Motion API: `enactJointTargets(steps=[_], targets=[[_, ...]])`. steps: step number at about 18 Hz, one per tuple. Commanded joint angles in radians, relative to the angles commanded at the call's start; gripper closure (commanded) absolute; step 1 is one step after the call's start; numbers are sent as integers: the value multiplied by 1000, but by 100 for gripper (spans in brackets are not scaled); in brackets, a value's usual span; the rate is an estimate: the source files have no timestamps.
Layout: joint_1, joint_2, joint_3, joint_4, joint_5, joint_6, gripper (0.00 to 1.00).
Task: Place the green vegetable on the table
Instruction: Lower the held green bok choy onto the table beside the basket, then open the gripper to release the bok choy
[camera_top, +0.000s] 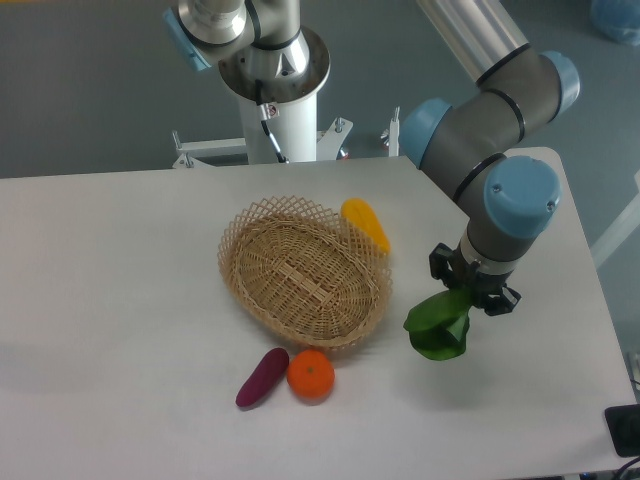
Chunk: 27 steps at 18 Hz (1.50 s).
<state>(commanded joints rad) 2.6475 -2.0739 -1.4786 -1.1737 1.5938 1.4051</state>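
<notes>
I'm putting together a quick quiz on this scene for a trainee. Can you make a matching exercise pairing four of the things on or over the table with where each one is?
Things:
1. green vegetable
2. yellow-orange vegetable
3. purple vegetable
4. orange

Places:
A. leaning at the far right rim of the wicker basket
B. held in the gripper, right of the basket
C. on the table in front of the basket, leftmost of the pair
D. on the table in front of the basket, touching the purple vegetable's right side

Pairs: 1-B, 2-A, 3-C, 4-D
</notes>
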Motion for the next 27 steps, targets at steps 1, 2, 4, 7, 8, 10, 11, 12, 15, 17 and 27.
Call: enactJointTargets(steps=[1, 2, 4, 7, 8, 10, 11, 12, 15, 17, 27], targets=[[3, 0, -14, 20, 2, 0, 77], [6, 0, -26, 41, 3, 2, 77], [28, 0, -61, 68, 2, 6, 77], [60, -3, -109, 133, -3, 44, 63], [61, -3, -129, 143, -3, 51, 56], [66, -3, -153, 158, -3, 51, 54], [66, -2, -163, 158, -3, 45, 54], [66, 1, -170, 158, -3, 43, 53], [63, 8, -192, 160, -3, 48, 33], [63, 8, -184, 160, -2, 49, 12], [66, 17, -89, 138, -3, 25, 0]])
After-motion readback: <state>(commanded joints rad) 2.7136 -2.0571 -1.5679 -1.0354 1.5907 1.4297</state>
